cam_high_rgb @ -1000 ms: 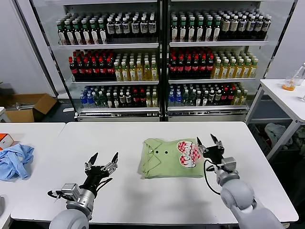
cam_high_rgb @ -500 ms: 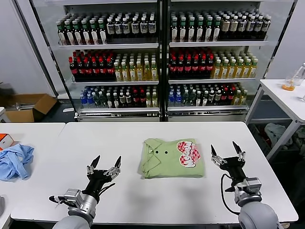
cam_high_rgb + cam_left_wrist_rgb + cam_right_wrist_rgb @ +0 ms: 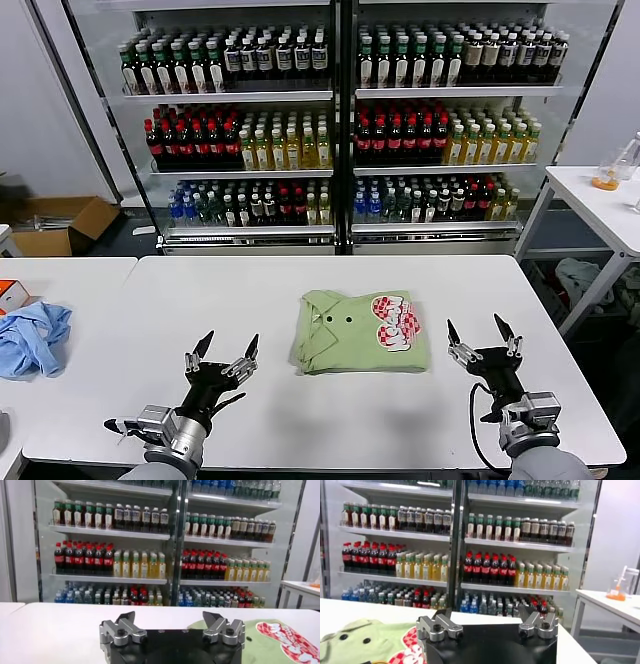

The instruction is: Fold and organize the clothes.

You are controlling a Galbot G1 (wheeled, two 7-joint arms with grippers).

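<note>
The clothes, a light green polo shirt [image 3: 360, 332], lie folded into a neat rectangle at the middle of the white table [image 3: 300, 410], collar and buttons to the left, red-and-white print [image 3: 396, 322] to the right. In the wrist views its edge shows as polo shirt [image 3: 280, 640] and polo shirt [image 3: 367, 640]. My left gripper [image 3: 227, 347] hovers open over the table to the shirt's left, holding nothing. My right gripper [image 3: 481, 336] stands open and empty just right of the shirt, clear of it. Own jaws: left gripper [image 3: 171, 619], right gripper [image 3: 487, 618].
A crumpled light blue garment [image 3: 32, 336] lies on the neighbouring table at the far left, beside an orange box [image 3: 10, 292]. A glass-fronted drinks fridge [image 3: 340, 120] stands behind the table. Another white table [image 3: 605, 205] with glassware is at the right.
My right gripper has moved away from above the shirt's right edge, opened wide and drawn back right toward the front edge. My left gripper has crept slightly nearer the shirt.
</note>
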